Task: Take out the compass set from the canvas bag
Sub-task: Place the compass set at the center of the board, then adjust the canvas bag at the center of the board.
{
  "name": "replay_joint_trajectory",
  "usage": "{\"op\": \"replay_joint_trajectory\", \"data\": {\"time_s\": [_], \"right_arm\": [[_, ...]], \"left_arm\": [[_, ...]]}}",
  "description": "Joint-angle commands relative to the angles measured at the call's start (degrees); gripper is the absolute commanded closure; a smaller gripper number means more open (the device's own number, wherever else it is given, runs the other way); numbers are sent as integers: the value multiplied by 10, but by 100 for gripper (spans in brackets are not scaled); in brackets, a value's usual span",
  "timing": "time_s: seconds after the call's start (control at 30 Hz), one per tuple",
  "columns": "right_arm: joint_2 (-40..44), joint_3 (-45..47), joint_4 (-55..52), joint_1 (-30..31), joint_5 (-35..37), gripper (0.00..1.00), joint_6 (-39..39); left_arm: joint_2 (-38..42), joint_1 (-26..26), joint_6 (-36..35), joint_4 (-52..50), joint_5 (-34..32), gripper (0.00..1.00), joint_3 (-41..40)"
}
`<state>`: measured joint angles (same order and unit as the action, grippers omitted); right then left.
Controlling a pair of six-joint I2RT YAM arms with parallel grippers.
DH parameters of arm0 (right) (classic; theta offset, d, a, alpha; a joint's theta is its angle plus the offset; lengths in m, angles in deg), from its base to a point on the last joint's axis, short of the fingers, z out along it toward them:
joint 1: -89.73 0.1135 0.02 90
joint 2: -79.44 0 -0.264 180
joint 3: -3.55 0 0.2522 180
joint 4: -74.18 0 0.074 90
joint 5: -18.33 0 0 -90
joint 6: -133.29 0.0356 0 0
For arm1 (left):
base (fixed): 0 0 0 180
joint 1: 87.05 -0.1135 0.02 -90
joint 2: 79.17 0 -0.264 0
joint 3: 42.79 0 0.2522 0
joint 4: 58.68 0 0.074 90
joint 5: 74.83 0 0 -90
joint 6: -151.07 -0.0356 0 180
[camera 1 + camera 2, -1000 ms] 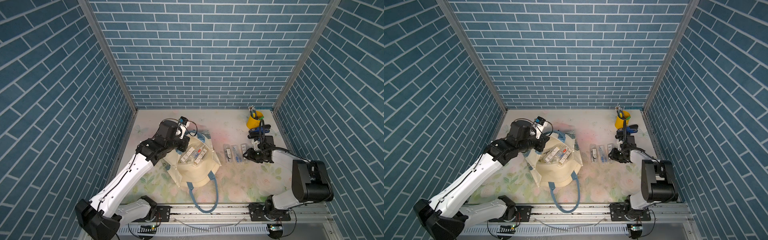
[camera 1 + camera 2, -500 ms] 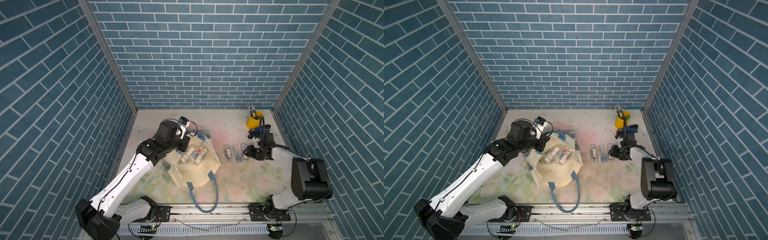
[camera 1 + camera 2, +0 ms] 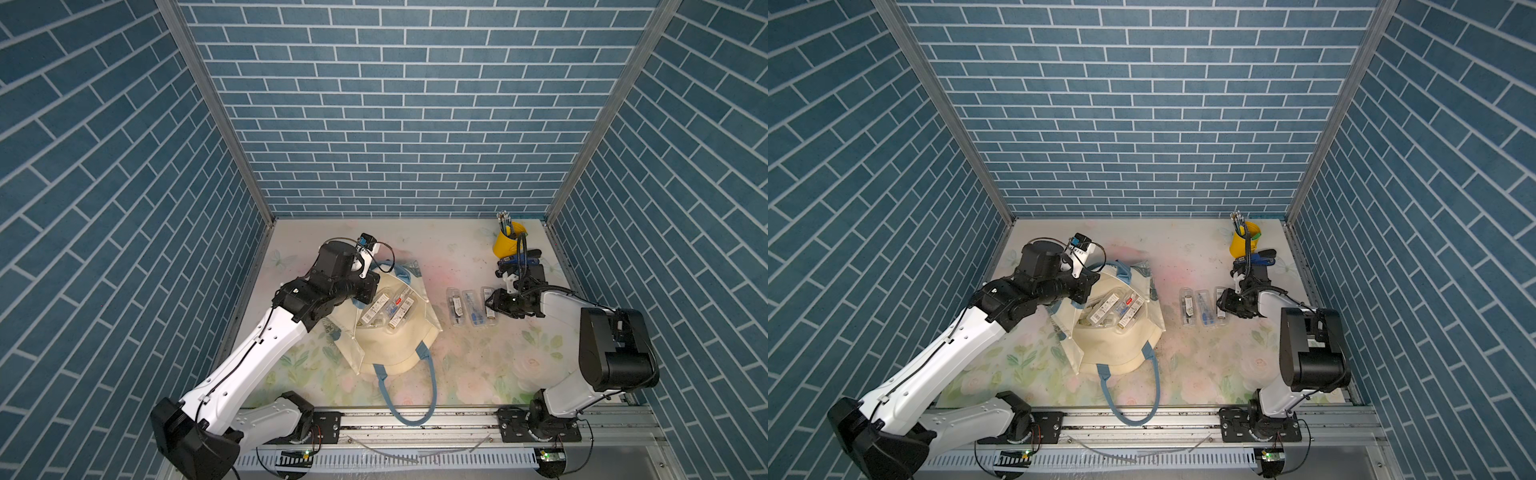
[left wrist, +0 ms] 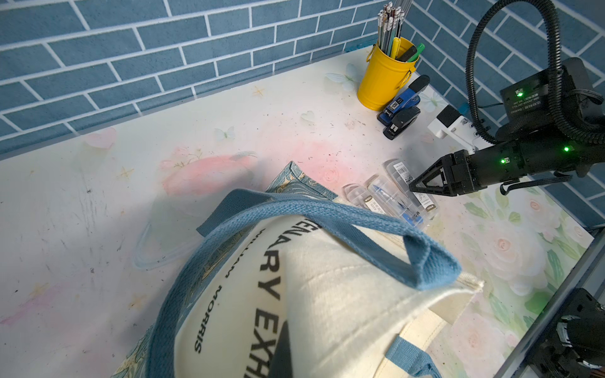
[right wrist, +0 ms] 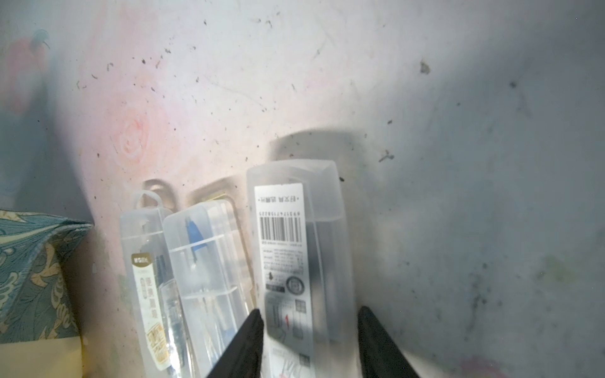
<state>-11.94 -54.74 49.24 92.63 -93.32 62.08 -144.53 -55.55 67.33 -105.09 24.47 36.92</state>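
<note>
Cream canvas bag point(image 3: 399, 345) sits mid table point(image 3: 478, 374), mouth up. Only the top views look inside, where several clear compass set cases point(image 3: 386, 309) lie. At its rim the left gripper point(image 3: 366, 296) is clenched, apparently pinching cloth. Left wrist view adds the dark lettering point(image 4: 268, 294). Three loose cases point(image 3: 473, 307) lie in a row just right of the bag. Right wrist view shows the right gripper point(image 5: 309, 322) spread, straddling the barcoded case point(image 5: 294, 248), one finger clear of it.
</note>
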Motion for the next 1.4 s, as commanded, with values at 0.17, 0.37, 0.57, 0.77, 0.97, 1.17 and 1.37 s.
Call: {"op": "replay_joint_trajectory", "data": {"time_s": [0.17,0.37,0.57,0.77,0.97,1.17,1.37], "right_arm": [[-2,-13,9,9,-17,53,-4],[49,-4,-11,16,-6,52,-18],[168,-23,-71,77,31,51,-44],[290,-34,-14,241,61,50,-106],[304,-74,56,412,99,46,-204],[204,-157,48,503,179,40,-306],[120,-224,31,513,213,56,-319]], "left_arm": [[13,-2,4,35,11,100,0],[13,-2,5,29,10,100,4],[10,-2,2,7,8,100,18],[7,-2,-1,-20,8,100,32],[11,-1,-5,-42,4,100,39],[13,-1,-6,-56,5,100,47],[18,-1,-6,-61,6,100,42]]}}
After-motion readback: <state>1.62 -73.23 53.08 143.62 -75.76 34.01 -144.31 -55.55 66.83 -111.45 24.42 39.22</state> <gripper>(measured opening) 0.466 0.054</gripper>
